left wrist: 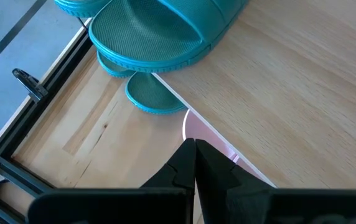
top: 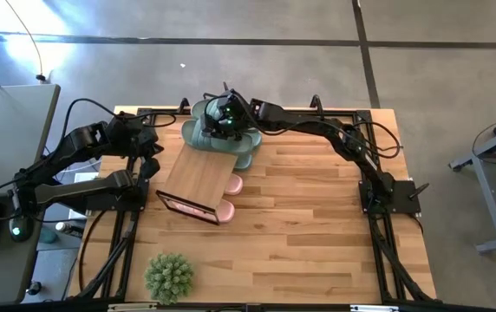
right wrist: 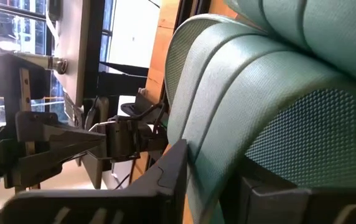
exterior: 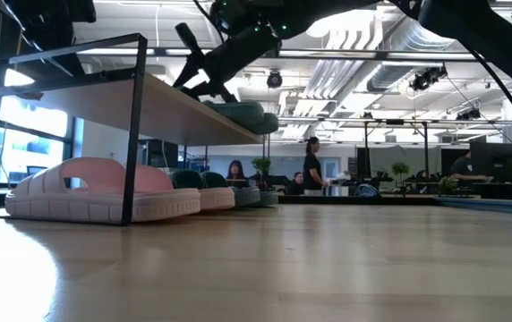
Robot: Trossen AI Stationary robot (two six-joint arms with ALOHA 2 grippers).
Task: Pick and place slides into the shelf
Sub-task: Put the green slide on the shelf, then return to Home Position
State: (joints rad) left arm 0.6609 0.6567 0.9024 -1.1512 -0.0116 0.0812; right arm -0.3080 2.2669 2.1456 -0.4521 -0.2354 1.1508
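The shelf (top: 198,176), a bamboo board on a black frame, stands on the left, far part of the table. Pink slides (exterior: 104,192) lie under it by their soles; green slides (exterior: 211,186) lie under its far end. Another green slide (top: 218,130) lies on the board's far end, also seen in the left wrist view (left wrist: 156,34). My right gripper (top: 225,117) is over that far end, shut on a green slide (right wrist: 228,112). My left gripper (top: 150,166) hangs by the shelf's left side, shut and touching nothing; its fingertips (left wrist: 195,149) meet. My right gripper pinches a green slide between its two fingers, at the ribbed strap's side (right wrist: 206,168). One finger (right wrist: 168,177) lies outside the strap and the other (right wrist: 271,193) against the dotted footbed. It comes from above at the shelf's far end. The low view shows a green slide (exterior: 243,114) on the board there.
A spiky green plant ball (top: 169,276) sits near the table's near-left corner. The black table frame (top: 369,186) runs along the edges. Bare wood (top: 309,225) lies right of the shelf. People stand far back in the room (exterior: 313,165).
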